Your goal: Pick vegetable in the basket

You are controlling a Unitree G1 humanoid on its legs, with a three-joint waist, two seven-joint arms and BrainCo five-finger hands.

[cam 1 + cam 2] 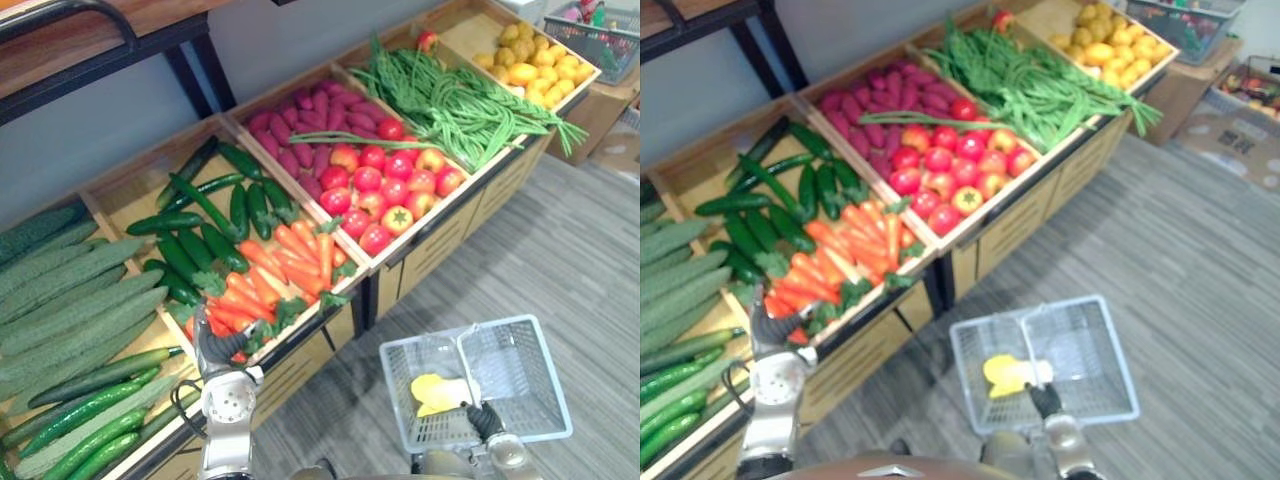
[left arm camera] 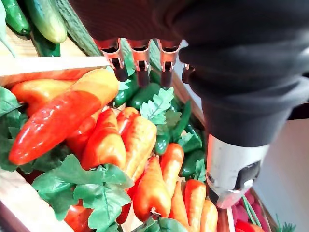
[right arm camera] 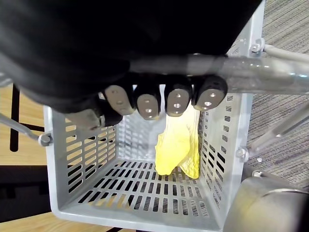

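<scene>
Done so far: one yellow vegetable [image 1: 435, 392] already lies on the bottom of the basket [image 1: 455, 332] and leans on one of its walls.
Left to do: I judge that the next vegetable is a carrot, and it is not yet taken.
Carrots [image 1: 285, 265]: they lie in a heap in their compartment of the wooden stand [image 1: 300, 365], beside the cucumbers [image 1: 200, 225]. None is lifted.
Left hand [image 1: 215, 350]: it hangs at the front edge of the carrot compartment. Its fingers [image 2: 137, 63] are straight and spread loosely, pointing forward, nearly level, over the carrots. It holds nothing, and I cannot tell if a tip touches one.
Right hand [image 3: 159, 101]: its fingers are curled tightly round the handle [image 3: 270, 72] of the basket. It carries the basket above the floor, in front of the stand.
</scene>
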